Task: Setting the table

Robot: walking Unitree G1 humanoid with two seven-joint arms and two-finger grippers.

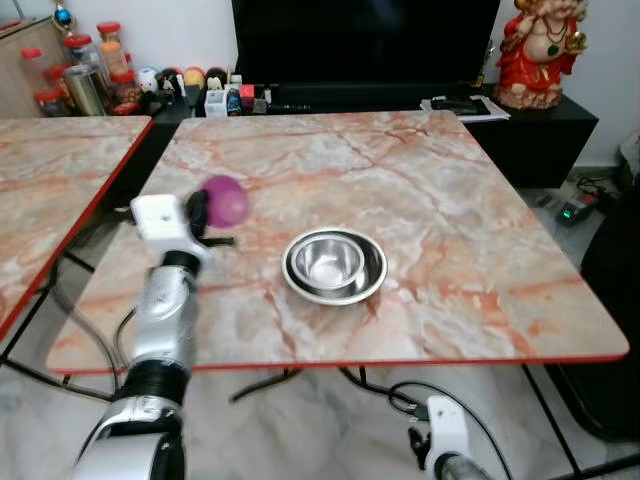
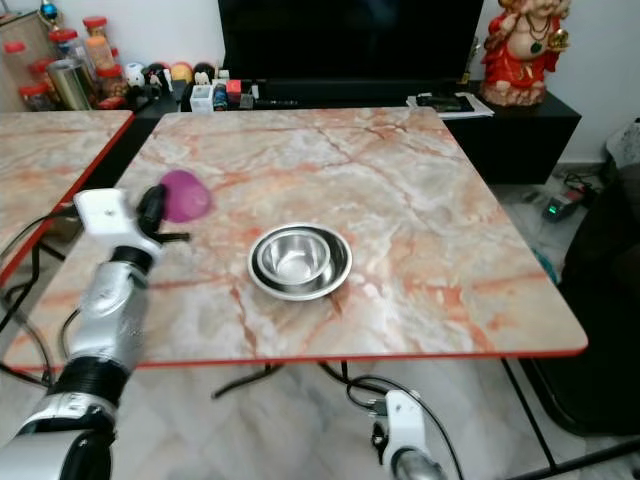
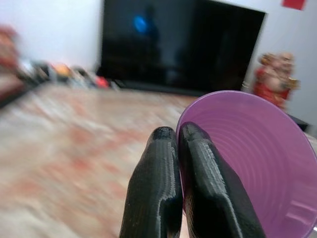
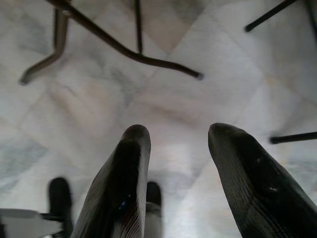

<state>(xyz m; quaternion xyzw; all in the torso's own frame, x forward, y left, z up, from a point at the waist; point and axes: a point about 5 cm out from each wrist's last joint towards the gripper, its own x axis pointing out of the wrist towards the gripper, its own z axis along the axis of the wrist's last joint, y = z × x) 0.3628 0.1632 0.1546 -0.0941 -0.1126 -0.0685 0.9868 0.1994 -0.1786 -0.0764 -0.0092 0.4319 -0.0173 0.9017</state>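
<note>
Purple cup (image 1: 225, 200) is in the left pincer (image 3: 178, 144), held above the left side of the table (image 1: 450, 250). Whether it clears the surface or touches it I can't tell.

Near: right pincer (image 4: 176, 148) hangs low under the near table edge, fingers spread with nothing between them, pointing at the tiled floor (image 4: 163, 104) and the table legs (image 4: 124, 47). Idle.

Left arm reaches up over the near-left edge. Its two fingers (image 3: 153, 188) are pressed together on the cup's rim, one inside the wall and one outside as far as the wrist view shows. Cup is tilted, mouth facing back toward the wrist camera, so its long axis runs roughly along the fingers rather than upright.

Mid table: steel bowl (image 1: 334, 265) sits in a steel plate, near the centre, toward the front edge. From the cup it lies at about 4 o'clock, near but clearly apart. That's the relation that matters: the placing spot beside the bowl is to the right and slightly nearer than the cup, and the left arm is the closer one by far.

Judgement: cup needs rotating upright before set-down, else it lands on its side.

Far: TV stand (image 1: 540, 125) with bottles, a red figurine (image 1: 540, 50) at 1 o'clock.
</note>
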